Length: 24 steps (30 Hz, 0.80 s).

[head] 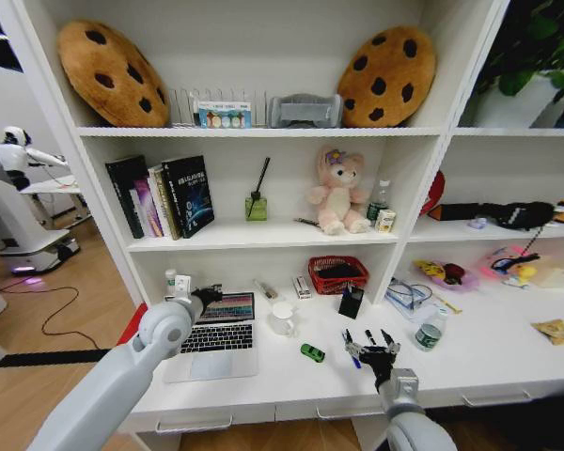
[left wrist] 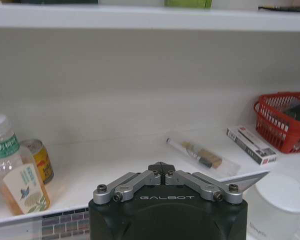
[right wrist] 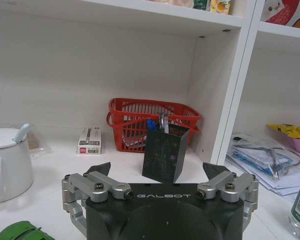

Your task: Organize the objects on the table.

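The white table [head: 489, 362] carries a silver laptop [head: 216, 334], open with its screen lit. My left gripper [head: 205, 296] hovers over the laptop's back edge, shut with nothing in it [left wrist: 161, 167]. A small green toy car [head: 312, 352] lies in front of a white lidded mug [head: 282, 319]. My right gripper [head: 374, 344] stands open just right of the car, near the table's front edge. A blue pen [head: 349, 346] lies right beside its fingers. The right wrist view has the car [right wrist: 17, 232] low at the edge and a black mesh pen holder [right wrist: 165, 152] straight ahead.
Against the back wall sit a red basket [head: 338, 274], a small white box [left wrist: 251, 145], a bagged pen [left wrist: 200, 155], a tea bottle [left wrist: 10, 172] and a yellow can [left wrist: 37, 160]. To the right are a water bottle [head: 430, 331], papers [right wrist: 260, 155] and a yellow snack packet [head: 553, 330].
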### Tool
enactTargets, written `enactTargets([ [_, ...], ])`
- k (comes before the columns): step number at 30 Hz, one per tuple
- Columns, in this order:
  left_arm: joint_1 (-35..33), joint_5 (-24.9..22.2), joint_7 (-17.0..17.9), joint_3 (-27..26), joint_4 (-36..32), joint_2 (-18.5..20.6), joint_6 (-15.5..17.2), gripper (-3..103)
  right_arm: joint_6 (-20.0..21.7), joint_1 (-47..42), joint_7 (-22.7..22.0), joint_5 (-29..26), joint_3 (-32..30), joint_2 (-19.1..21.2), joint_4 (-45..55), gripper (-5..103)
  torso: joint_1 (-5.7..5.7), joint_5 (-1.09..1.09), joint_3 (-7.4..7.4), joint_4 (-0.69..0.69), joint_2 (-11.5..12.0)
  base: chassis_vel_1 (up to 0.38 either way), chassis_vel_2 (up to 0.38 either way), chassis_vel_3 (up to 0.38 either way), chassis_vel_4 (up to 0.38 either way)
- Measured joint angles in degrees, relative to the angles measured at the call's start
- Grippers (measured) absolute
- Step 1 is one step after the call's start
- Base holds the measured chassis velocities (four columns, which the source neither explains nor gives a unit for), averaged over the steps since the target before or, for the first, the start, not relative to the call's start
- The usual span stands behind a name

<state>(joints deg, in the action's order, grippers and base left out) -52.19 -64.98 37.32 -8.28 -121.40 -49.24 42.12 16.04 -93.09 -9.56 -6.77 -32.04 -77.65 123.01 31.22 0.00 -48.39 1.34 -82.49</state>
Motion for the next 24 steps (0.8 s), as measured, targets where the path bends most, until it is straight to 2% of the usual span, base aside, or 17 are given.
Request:
enactTargets([
  [7, -9.2, 0.6, 1.8, -4.4, -6.7, 0.2, 0.0, 0, -0.7, -0.2, 0.3, 0.9, 0.7, -0.2, -0.8, 100, 0.0, 0.0, 0.0, 0.0, 0.0, 0.0, 0.0, 0.0, 0.0],
  [9, -13.9, 1.0, 2.8, -6.5, -9.5, -0.1, 0.0, 0, -1.6, -0.5, 0.6, 1.8, 1.4, -0.4, -1.6, 100, 0.0, 0.01, 0.01, 0.0, 0.0, 0.0, 0.0, 0.0, 0.0],
  [11, -18.4, 2.3, 2.8, -7.9, -10.1, -0.8, 0.0, 0, -2.2, -0.4, 0.8, 2.8, 2.3, -0.6, -2.0, 100, -0.01, 0.0, 0.01, 0.0, 0.0, 0.0, 0.0, 0.0, 0.0],
  [12, -18.4, 2.3, 2.8, -7.9, -10.1, -0.8, 0.0, 0, -2.2, -0.4, 0.8, 2.8, 2.3, -0.6, -2.0, 100, -0.01, 0.0, 0.01, 0.0, 0.0, 0.0, 0.0, 0.0, 0.0],
  [14, -23.7, 6.4, -0.8, -9.8, -10.0, -1.4, 0.0, 0, -2.3, -0.1, 0.8, 3.2, 3.4, -0.7, -1.9, 100, 0.0, 0.0, 0.01, -0.02, 0.0, 0.0, 0.0, 0.0, 0.0],
  [18, -27.4, 7.9, -2.2, -10.4, -9.0, -2.5, 0.0, 0, -1.9, 0.4, 0.8, 3.2, 4.0, -0.4, -1.5, 100, -0.01, 0.0, 0.01, -0.01, 0.0, 0.0, 0.0, 0.0, 0.0],
  [23, -27.8, 9.8, -2.8, -9.9, -6.8, -4.7, 0.0, 0, -2.0, 0.2, 0.8, 3.0, 3.6, -0.1, -1.5, 100, 0.0, 0.0, 0.01, 0.01, 0.0, 0.0, 0.0, 0.0, 0.0],
  [24, -27.7, 13.8, -7.9, -10.6, -5.5, -5.7, -2.2, 0, -2.1, 0.1, 0.8, 2.8, 3.3, 0.0, -1.4, 100, 0.0, 0.0, 0.0, 0.01, 0.0, 0.0, 0.0, 0.0, 0.0],
])
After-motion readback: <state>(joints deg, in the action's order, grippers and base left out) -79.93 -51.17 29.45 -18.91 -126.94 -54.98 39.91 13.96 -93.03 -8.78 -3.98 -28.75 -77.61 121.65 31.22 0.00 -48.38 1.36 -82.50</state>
